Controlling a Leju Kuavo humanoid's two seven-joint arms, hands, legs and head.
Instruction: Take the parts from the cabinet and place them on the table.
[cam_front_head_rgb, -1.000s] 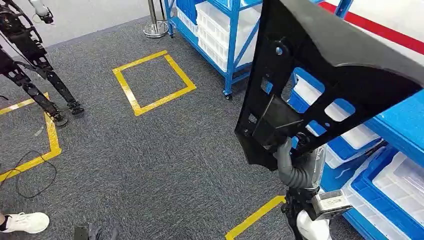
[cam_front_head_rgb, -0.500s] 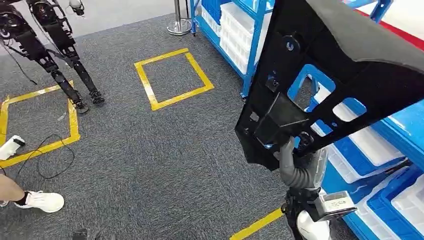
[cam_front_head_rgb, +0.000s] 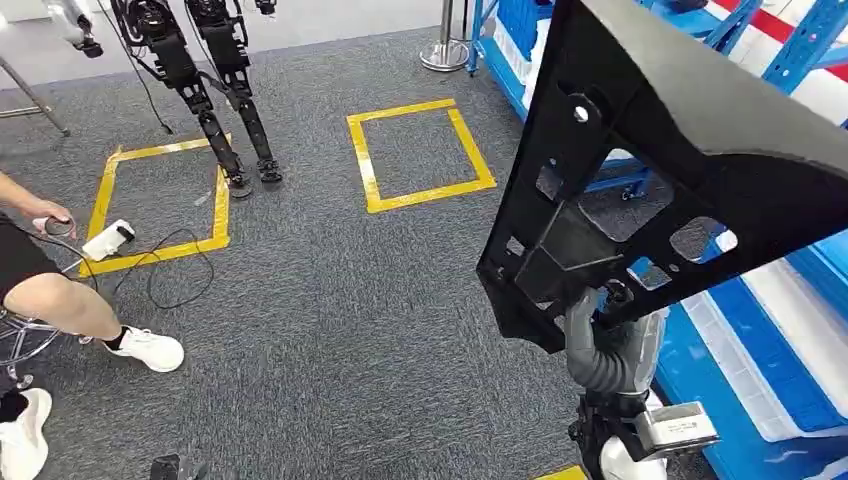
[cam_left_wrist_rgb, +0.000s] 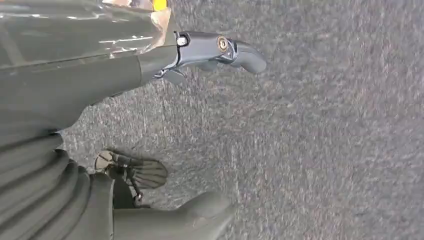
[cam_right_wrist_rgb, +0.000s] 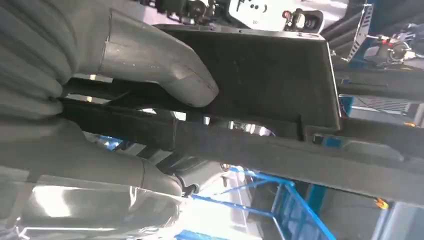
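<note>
A large black plastic part (cam_front_head_rgb: 690, 150) with cut-out openings, held upright and tilted above grey carpet.

Large black matt plastic panel (cam_front_head_rgb: 690, 150); grey rough-pile carpet floor (cam_front_head_rgb: 330, 300); glossy blue painted-metal shelving (cam_front_head_rgb: 790, 330), right of frame.

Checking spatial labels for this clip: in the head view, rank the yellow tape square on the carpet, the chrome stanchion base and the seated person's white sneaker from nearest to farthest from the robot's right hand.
From the right hand:
1. Yellow tape square on the carpet, ahead and left.
2. Seated person's white sneaker, far left, level with the hand.
3. Chrome stanchion base, far ahead by the rack.

The last two are nearly too close to call.
</note>
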